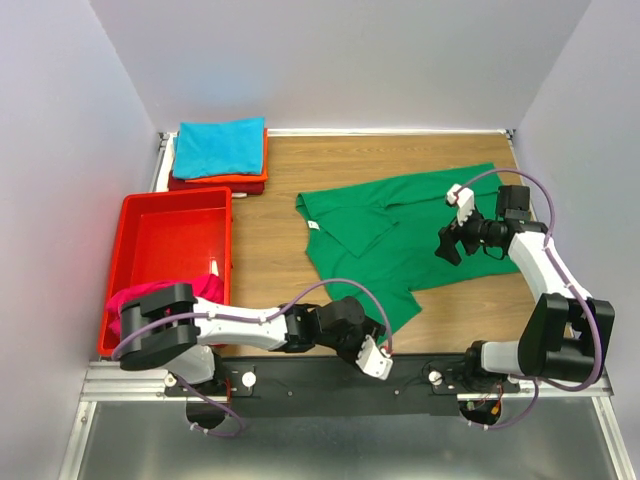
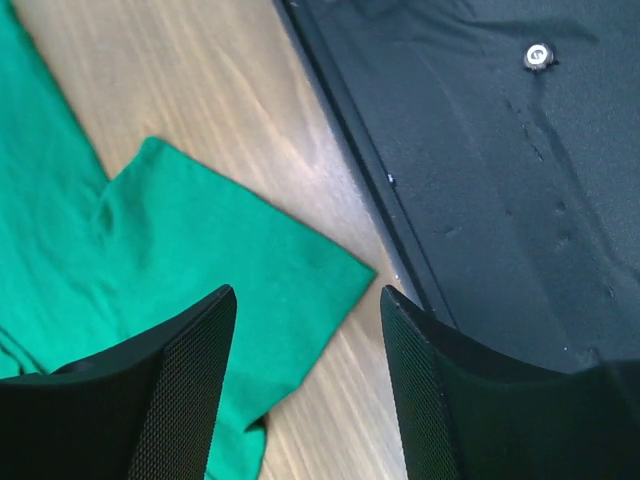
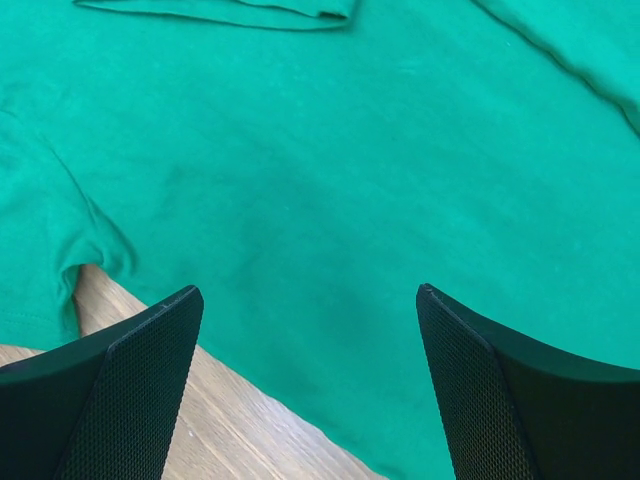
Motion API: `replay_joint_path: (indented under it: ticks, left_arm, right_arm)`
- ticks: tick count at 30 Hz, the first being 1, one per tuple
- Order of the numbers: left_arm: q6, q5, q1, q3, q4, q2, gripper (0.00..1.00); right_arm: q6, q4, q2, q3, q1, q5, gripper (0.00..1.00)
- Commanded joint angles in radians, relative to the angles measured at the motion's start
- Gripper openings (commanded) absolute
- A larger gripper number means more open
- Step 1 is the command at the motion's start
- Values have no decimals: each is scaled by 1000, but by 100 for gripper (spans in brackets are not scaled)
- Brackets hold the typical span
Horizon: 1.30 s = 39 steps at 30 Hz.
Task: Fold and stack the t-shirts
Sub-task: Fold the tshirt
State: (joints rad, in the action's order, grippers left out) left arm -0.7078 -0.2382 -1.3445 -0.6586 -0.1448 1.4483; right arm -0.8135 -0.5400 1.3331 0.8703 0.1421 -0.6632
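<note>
Viewing the scene from above, we count one red tray (image 1: 170, 240) at the left of the wooden table (image 1: 270, 260). It holds a single magenta t-shirt (image 1: 208, 288), bunched at the near end and partly hidden by the left arm. Just beyond the tray's far edge lies a stack of three folded shirts: a teal t-shirt (image 1: 218, 148) on top, an orange t-shirt (image 1: 240, 178) showing as a thin edge beneath it, and a dark red t-shirt (image 1: 215, 187) at the bottom.

A fifth shirt, the green t-shirt (image 1: 400, 245), lies apart from the stack. It is spread loosely across the middle and right of the table with parts folded over themselves, and a small white label (image 1: 312, 226) shows at its neck. That makes five shirts in all: one in the tray, three stacked, one spread on the table.

We see two grippers. The left gripper (image 2: 305, 380) hangs at the near edge of the table, over a near corner of the green shirt and beside the black base rail (image 2: 500, 180). Its fingers stand apart with nothing between them. The right gripper (image 3: 310, 390) hangs over the right part of the green shirt, fingers wide apart, gripping nothing.
</note>
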Motion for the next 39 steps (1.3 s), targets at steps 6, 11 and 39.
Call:
replay_joint_path:
  ticks: [6,11,39]
  left_arm:
    - [-48,40,-22,-64,25,124,60]
    - [-55,40,-22,-93,62,176,56]
    - [-38,74,7,-27,333,-26,0]
  right_arm:
    - [4,-18,-17,-22,53,-39,93]
    - [4,-20,-26,-27,68,-52,93]
    - [-363,-230,-37,-13,174,131,93]
